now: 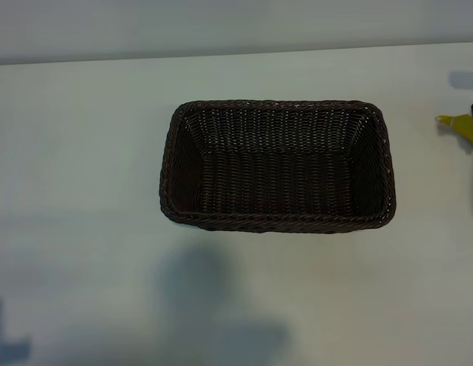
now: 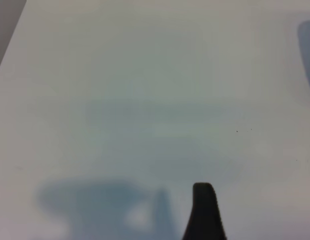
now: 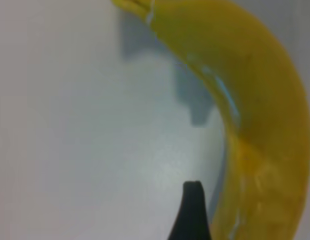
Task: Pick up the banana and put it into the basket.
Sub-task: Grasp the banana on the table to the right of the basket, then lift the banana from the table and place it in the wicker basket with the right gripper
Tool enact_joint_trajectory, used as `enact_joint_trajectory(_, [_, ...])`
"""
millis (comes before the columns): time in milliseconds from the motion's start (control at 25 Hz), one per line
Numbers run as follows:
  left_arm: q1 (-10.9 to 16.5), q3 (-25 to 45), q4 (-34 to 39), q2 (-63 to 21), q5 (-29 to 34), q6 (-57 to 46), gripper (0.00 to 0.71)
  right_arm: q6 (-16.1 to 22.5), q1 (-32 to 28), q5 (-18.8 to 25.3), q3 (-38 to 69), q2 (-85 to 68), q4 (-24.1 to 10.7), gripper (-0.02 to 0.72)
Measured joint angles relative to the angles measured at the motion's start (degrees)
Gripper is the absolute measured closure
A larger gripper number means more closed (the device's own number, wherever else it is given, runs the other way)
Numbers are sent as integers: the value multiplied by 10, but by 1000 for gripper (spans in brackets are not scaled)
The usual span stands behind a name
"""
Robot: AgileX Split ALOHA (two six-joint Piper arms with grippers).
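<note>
Banana (image 1: 459, 126) lies on desk (image 1: 84, 152) at far right edge of exterior view, well apart from basket (image 1: 169, 164), which sits mid-desk, nothing in it. R gripper (image 3: 193, 207) hangs right over banana, jaws wide, holding nothing; only one fingertip (image 3: 193, 192) shows, beside the inner curve. L gripper (image 2: 204, 210) parked over bare desk, also wide, nothing held.

Risks, my read: finger lands on the fruit, not beside it, and rolls or shoves it; the curve may slip out as jaws close.

Hidden: most of banana cut off in exterior view; R gripper's 2nd finger unseen; contact w/ desk can't tell.
</note>
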Motion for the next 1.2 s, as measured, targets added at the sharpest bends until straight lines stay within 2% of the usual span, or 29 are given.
enact_joint_trajectory(480, [0, 0, 0, 0, 0, 0, 150, -2, 0, -3, -1, 46, 2, 104])
enact_joint_trajectory(560, [0, 0, 0, 0, 0, 0, 150, -2, 0, -3, -1, 47, 2, 135])
enact_joint_trajectory(680, [0, 0, 0, 0, 0, 0, 150, -1, 0, -3, -1, 47, 2, 264])
enact_joint_trajectory(720, [0, 0, 0, 0, 0, 0, 150, 0, 0, -3, -1, 47, 2, 282])
enact_joint_trajectory(880, [0, 0, 0, 0, 0, 0, 150, 0, 0, 5, -3, 47, 2, 282])
enact_joint_trajectory(1080, [0, 0, 0, 0, 0, 0, 150, 2, 0, 57, -37, 36, 1, 282])
enact_joint_trajectory(1200, [0, 0, 0, 0, 0, 0, 150, 12, 1, 111, -71, 8, 3, 282])
